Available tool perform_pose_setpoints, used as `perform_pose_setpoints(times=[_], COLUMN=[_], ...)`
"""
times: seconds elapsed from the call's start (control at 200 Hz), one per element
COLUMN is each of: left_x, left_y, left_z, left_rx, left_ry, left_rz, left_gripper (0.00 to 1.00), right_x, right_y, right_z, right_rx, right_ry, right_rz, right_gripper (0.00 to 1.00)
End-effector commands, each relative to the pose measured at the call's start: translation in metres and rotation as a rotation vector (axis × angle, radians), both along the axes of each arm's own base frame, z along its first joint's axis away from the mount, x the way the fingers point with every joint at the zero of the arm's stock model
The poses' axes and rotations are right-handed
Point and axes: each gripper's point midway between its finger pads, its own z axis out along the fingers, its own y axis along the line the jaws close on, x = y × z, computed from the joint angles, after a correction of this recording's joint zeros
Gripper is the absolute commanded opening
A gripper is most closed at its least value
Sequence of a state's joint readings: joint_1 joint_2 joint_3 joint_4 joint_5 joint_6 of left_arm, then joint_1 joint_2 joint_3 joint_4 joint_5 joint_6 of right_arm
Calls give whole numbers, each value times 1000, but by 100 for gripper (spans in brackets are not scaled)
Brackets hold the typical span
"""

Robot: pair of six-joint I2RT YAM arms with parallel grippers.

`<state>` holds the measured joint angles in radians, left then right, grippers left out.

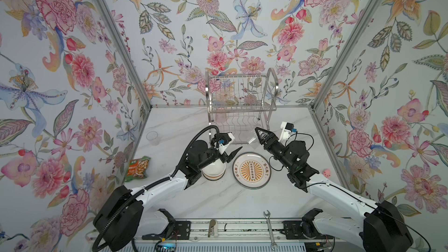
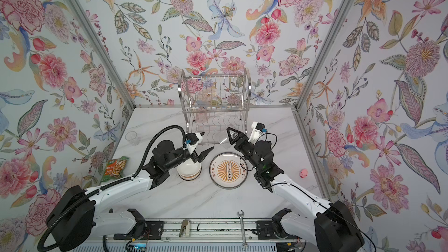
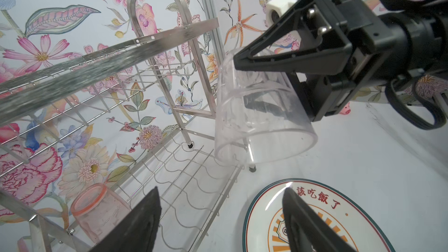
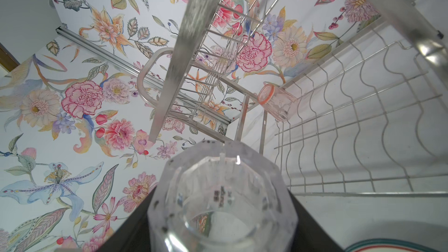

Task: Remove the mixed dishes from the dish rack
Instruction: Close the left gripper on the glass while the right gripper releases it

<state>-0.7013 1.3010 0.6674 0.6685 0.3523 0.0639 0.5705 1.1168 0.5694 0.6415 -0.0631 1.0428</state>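
Observation:
The dish rack point(image 1: 238, 109) stands at the back of the table. On its lower shelf stands a pink tumbler point(image 3: 97, 212). My right gripper point(image 1: 257, 136) is shut on a clear tumbler point(image 3: 261, 122), held tilted just in front of the lower shelf point(image 4: 223, 202). My left gripper point(image 3: 221, 202) is open and holds nothing. It hovers between the rack's front edge and the sunburst plate point(image 1: 251, 170), which lies flat on the table. A cream bowl point(image 1: 213, 173) sits upside down under the left wrist.
A second clear tumbler point(image 1: 153, 138) stands on the table at the left. A green-orange snack packet point(image 1: 138, 168) lies near the left wall. A small pink toy point(image 1: 326, 172) sits by the right wall, and a steel wrench point(image 1: 270, 229) lies at the front edge.

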Motion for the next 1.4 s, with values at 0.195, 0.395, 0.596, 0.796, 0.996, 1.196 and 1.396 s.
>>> perform_pose_setpoints(times=[0.195, 0.395, 0.596, 0.796, 0.996, 1.196, 1.396], left_x=[3, 11, 16, 18, 18, 17, 14], left_y=[-37, -49, -69, -81, -80, -86, -87], left_z=[27, 25, 20, 24, 24, 26, 30], left_rx=[-101, -163, -167, -192, -209, -182, -184], left_ry=[-62, -50, -50, -46, -35, -33, -39], left_rz=[-61, -59, -72, -104, -99, -96, -87], left_gripper=[72, 61, 51, 39, 28, 15, 0], right_x=[-4, -9, -14, -16, -18, -17, -16], right_y=[-4, -8, -16, -20, -25, -25, -24], right_z=[18, 16, 12, 11, 7, 4, 5], right_rx=[106, 109, 115, 115, 116, 121, 117], right_ry=[-7, 1, 6, 10, 13, 24, 1], right_rz=[5, -1, -22, -27, -37, -24, -16], right_gripper=[0, 0, 0, 0, 0, 0, 24])
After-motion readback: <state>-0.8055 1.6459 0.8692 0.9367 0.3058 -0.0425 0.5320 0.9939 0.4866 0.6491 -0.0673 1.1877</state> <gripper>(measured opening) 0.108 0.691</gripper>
